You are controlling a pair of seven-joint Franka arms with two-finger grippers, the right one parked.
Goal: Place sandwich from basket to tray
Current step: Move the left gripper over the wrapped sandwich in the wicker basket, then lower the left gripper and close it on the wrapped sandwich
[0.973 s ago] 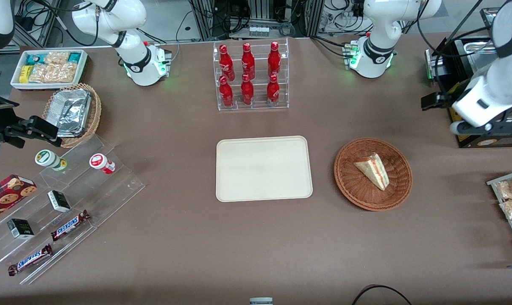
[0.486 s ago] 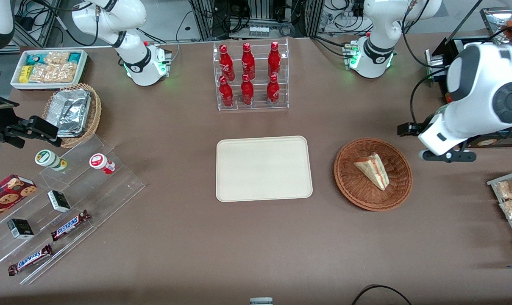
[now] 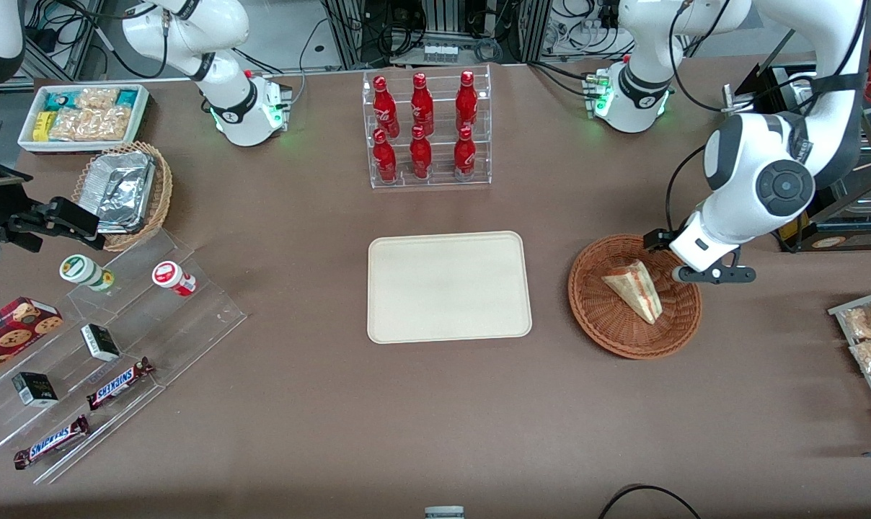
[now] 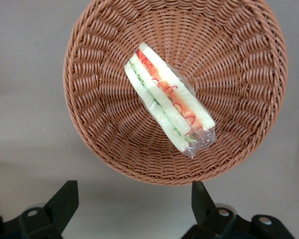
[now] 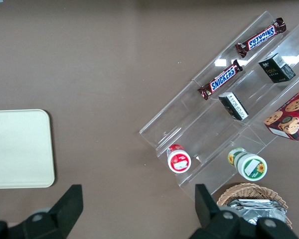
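**Gripper spread above the basket rim, sandwich lying inside**

The left arm's gripper (image 3: 684, 263) sits at the right of the front view, over the rim of the reddish-brown wicker basket (image 3: 608, 328) on the edge toward the working arm's end of the table. Its two dark fingers (image 4: 64, 201) stand wide apart and hold nothing; in the wrist view they frame the table just outside the basket (image 4: 97, 59), clear of the weave.

The wedge sandwich (image 3: 634, 288) lies in the middle of the basket, right of centre in the front view. In the wrist view the sandwich (image 4: 167, 107) shows its cut edge, with red and green filling between pale bread, wrapped in clear film that bunches at one end.

The cream rectangular tray (image 3: 449, 286) lies flat at the centre of the frame, beside the basket toward the parked arm's end, with a strip of brown table between them. A clear rack of red bottles (image 3: 426, 130) stands above the tray in the frame, farther from the front camera.
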